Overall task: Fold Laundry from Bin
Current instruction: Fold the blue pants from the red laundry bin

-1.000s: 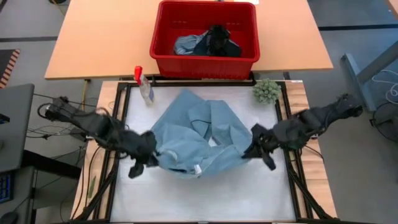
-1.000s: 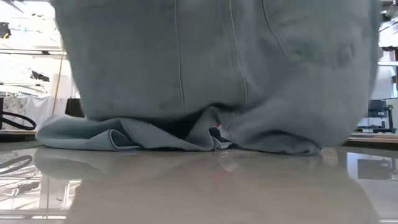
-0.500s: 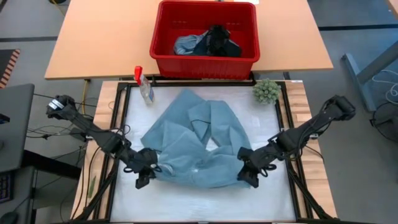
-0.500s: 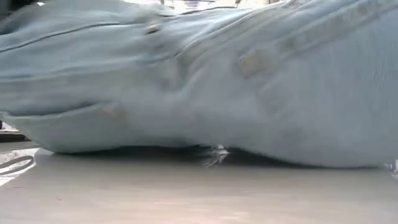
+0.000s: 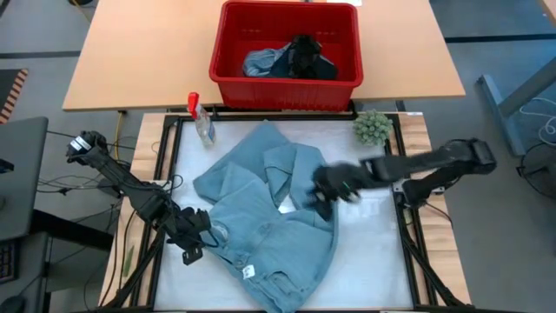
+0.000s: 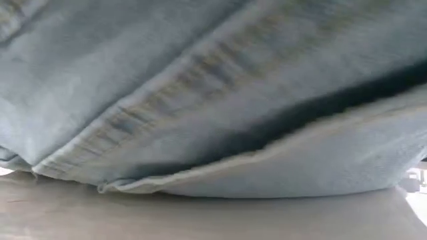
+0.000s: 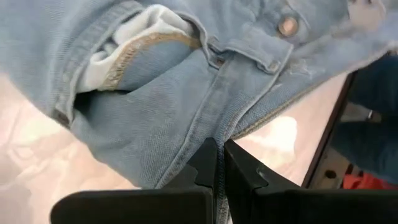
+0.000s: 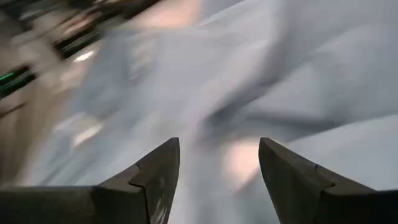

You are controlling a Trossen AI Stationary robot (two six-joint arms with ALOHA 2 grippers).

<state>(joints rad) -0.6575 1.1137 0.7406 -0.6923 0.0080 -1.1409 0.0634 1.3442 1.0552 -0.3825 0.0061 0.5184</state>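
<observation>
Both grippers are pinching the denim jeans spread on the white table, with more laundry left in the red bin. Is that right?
Not quite. Only the left gripper pinches the denim jeans; the right wrist view shows the right gripper open, holding nothing. More laundry does lie in the red bin.

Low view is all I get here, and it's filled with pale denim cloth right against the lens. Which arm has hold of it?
Observer: The left gripper is shut on the edge of the denim garment, near its button.
Operator: And the other arm?
Observer: The right gripper has its fingers apart with nothing between them; it sits over the garment's middle.
Operator: Anything left to fold after this one?
Observer: Yes, the red bin behind the work surface holds a grey-blue piece and a dark one.
</observation>
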